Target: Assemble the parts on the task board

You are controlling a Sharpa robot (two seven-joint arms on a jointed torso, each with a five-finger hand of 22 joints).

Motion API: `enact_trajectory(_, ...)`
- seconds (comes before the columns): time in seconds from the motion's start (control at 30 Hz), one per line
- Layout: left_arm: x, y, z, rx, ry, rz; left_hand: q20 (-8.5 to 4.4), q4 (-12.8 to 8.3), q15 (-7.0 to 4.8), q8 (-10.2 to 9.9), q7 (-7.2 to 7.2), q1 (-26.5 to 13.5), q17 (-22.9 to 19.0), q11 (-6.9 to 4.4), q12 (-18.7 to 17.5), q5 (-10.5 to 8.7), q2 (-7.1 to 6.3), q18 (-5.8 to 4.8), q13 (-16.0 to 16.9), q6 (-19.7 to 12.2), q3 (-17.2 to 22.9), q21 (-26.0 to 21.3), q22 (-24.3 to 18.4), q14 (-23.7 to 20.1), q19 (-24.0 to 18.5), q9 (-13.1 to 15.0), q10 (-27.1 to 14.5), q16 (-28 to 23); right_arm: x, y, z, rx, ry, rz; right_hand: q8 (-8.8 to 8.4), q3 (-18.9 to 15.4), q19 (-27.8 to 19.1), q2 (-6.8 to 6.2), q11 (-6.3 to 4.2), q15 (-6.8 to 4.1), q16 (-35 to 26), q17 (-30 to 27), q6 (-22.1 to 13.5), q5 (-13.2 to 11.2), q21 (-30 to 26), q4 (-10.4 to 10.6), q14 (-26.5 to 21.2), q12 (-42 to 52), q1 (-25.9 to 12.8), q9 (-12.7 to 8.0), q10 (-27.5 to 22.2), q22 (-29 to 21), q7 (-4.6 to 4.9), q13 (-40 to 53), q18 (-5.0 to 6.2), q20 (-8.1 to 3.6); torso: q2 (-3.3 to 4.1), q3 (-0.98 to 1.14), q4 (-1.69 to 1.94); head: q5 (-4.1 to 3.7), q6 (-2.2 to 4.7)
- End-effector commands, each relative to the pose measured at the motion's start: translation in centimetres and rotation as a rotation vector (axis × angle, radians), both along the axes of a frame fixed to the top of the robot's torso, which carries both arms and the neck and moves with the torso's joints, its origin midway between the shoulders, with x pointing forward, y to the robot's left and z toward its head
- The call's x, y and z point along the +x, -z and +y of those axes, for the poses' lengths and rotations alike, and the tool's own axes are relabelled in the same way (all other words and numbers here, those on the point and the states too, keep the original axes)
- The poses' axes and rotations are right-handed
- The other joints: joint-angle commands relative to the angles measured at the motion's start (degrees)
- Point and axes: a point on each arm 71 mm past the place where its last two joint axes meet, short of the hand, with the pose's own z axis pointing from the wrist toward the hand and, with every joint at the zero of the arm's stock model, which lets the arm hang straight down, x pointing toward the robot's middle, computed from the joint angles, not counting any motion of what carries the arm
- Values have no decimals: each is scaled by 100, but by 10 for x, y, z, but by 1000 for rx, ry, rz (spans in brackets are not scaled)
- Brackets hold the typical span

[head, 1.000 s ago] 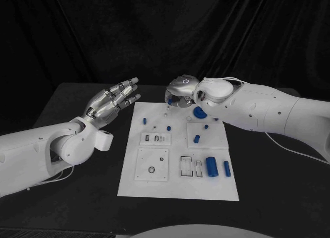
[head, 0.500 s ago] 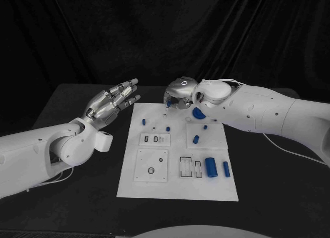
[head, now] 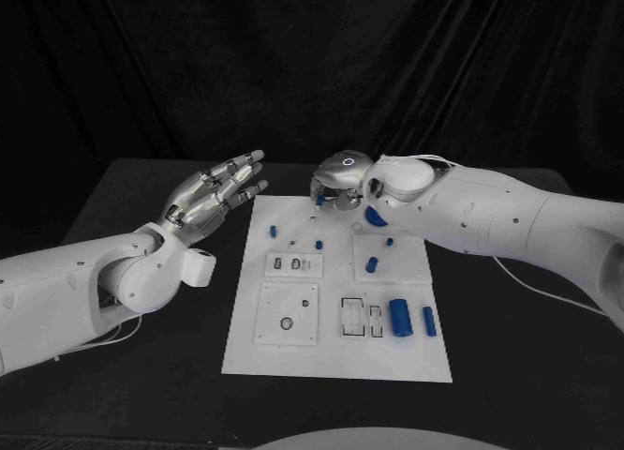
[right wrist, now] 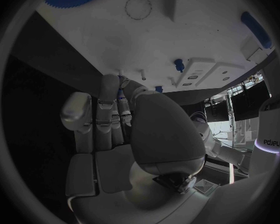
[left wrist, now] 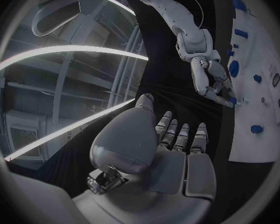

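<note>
Right hand (head: 342, 180) parked over the far edge of the task board (head: 338, 349), fingers curled down at a small blue part (right wrist: 123, 80) there. Can't tell if actually pinched or just touched. Left hand (head: 217, 191) hanging off the board's left edge, fingers straight and spread, holding nothing. Remaining parts sitting mid-board and nearer, like the blue cylinder (head: 400, 320). Probably light, rigid, slick plastic, so best pinched across the sides with fingertips, easy to flick away otherwise.
</note>
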Motion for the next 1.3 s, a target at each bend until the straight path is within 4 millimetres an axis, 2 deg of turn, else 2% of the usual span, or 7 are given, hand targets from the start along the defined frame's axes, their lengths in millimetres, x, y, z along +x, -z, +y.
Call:
enact_trajectory(0.03,0,-3,-2,-15,14,-12,6,2,-14,16,-10,45,-7,28,24,33,2,111,-2,49,47,-29,-6,-34,-40,8,-7,11,1,1,0,2,15,-3,-36,25,-20,-55,11,-9,-29,2,-25,-32,-18,25,-31,-20,-21,8,-48,7,-1,9,-63,-1,2,-2,2,1,-6)
enact_trajectory(0.97,3,-1,-6,-6,26,2,2,9,-17,25,2,52,-10,42,19,40,18,110,-3,70,67,-36,-9,-41,-51,11,-11,-3,-1,8,4,-15,20,27,-142,70,-101,-91,11,6,-140,-130,-166,-39,-69,85,-164,-20,-52,4,-133,-4,-4,12,-54,17,2,-2,-7,-8,-2)
enact_trajectory(1.3,4,0,-6,-1,30,10,0,12,-22,27,9,54,-13,50,13,40,21,109,-4,72,74,-40,-12,-48,-58,12,-15,-16,-1,9,3,-14,21,29,-175,68,-121,-113,20,16,-149,-137,-234,-44,-77,120,-194,-25,-89,-3,-176,5,-2,11,-54,25,1,2,-7,-21,24)
